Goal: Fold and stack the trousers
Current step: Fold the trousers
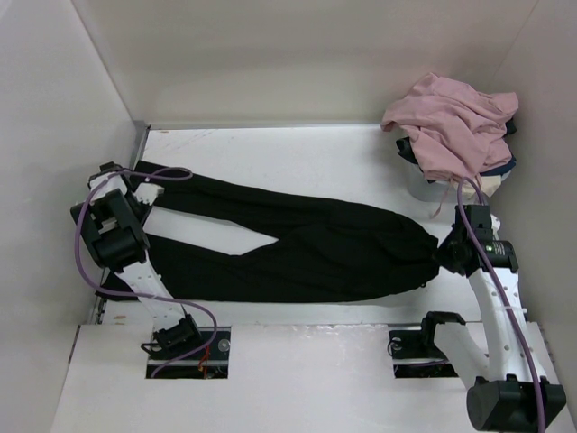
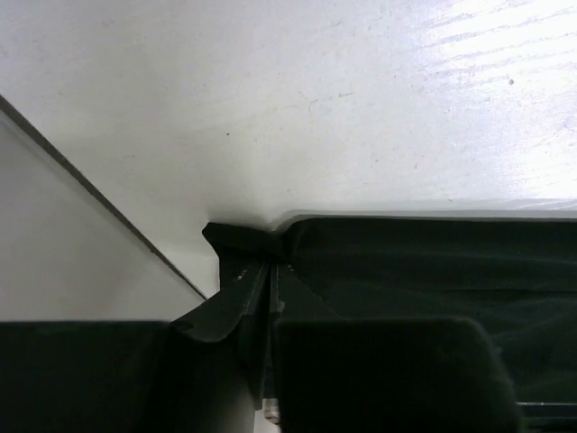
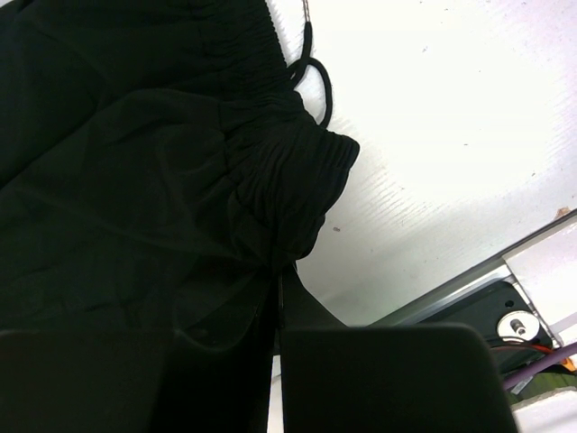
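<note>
Left gripper (image 1: 142,185): fingertips concealed under its own wrist from above.
Trousers (image 1: 306,248): leg ends partly beneath left arm; cloth cut off at top and left edges of right wrist view.
Dark cloth (image 1: 503,165) under pink garment (image 1: 451,122): mostly covered.

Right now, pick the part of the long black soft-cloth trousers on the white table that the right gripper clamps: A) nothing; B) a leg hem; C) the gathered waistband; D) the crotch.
C: the right wrist view shows the right gripper shut on the bunched, ribbed waistband of the black trousers.
</note>
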`<state>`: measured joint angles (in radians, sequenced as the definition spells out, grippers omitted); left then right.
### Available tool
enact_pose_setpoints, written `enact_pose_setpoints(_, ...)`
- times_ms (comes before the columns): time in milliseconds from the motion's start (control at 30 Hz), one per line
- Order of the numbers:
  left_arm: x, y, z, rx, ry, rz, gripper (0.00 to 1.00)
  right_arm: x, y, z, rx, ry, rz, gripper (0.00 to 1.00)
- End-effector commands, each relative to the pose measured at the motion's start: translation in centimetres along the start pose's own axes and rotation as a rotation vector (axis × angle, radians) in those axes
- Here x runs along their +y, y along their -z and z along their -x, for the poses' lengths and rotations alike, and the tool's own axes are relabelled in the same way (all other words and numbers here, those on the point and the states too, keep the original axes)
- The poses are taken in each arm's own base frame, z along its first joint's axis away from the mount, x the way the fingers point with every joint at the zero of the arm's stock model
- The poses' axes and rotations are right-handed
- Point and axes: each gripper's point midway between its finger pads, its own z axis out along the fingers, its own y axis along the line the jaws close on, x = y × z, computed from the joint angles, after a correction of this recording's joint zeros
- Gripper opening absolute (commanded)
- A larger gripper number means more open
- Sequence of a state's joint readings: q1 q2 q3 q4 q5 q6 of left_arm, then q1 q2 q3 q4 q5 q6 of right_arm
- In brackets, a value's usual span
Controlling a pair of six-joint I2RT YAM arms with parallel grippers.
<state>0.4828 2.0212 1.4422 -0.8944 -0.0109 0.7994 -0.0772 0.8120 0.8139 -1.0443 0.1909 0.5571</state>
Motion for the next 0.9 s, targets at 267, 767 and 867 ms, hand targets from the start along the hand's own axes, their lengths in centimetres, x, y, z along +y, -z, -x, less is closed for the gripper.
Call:
enact_pose_setpoints(267, 8.4, 16.0, 1.3, -0.408, 0.121, 0.452, 0.0, -0.9, 1.7, 2.2, -0.114, -0.038, -0.004, 0.05)
enact_pose_setpoints(767, 14.0, 24.0, 11.0, -0.521, 0.026, 0.622, 0.0, 0.6, 2.8, 6.9, -0.157, 0.081, 0.007, 0.05)
enact_pose_setpoints(867, 14.7, 22.5, 15.8, -0.516, -0.028, 0.638, 0.0, 2.0, 1.1, 8.6, -0.161, 0.094, 0.006, 0.05)
